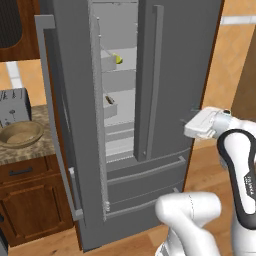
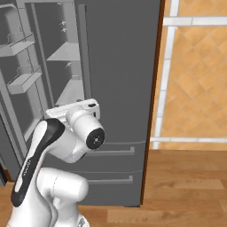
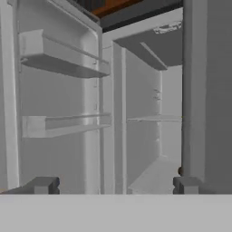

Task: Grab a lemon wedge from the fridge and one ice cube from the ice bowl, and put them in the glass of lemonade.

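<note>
Matt grey steel fridge (image 1: 170, 75)

Flat, even rendered light with faint soft shadows, no glare; the hand view looks slightly blurred.

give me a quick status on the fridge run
Fingers open, empty. Fridge left door open, lemon wedge on upper shelf, untouched. Right door shut beside the opening.

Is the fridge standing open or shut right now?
Partly open. The fridge's left door is swung wide, baring the shelves inside with a lemon wedge on one; the right door is shut.
</note>
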